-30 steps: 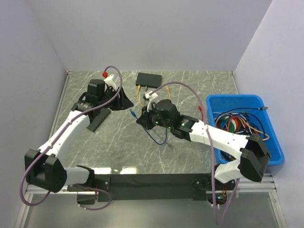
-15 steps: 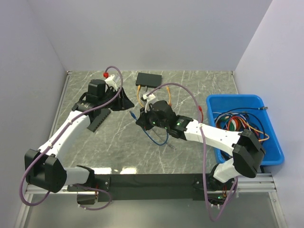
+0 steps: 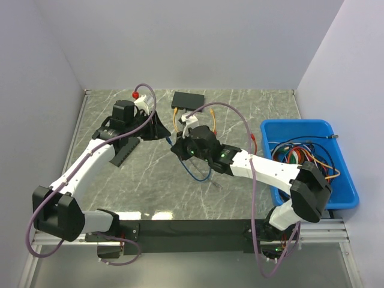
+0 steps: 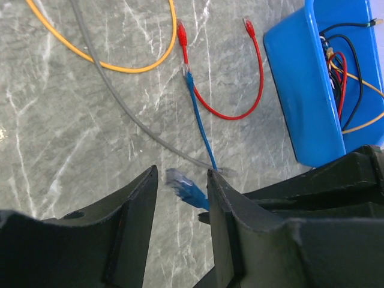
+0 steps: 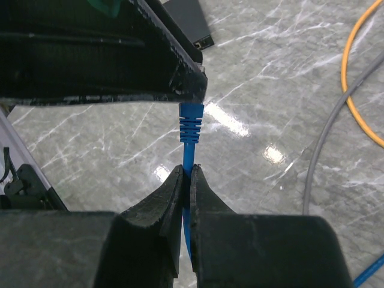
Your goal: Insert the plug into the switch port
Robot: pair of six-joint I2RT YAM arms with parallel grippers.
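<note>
Left gripper [image 4: 181,174]: jaws apart, plug [image 4: 185,189] between them.
Right gripper [image 5: 186,173]: clamped on cable [image 5: 189,153], just behind the plug.
Switch [image 3: 188,99]: beyond both grippers, well apart from the plug.

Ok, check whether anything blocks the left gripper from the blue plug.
Nothing visible does. The plug sits in the gap between the open jaws of the left gripper, not yet clamped. The right gripper is shut on the cable just behind the plug, clear of that gap.
</note>
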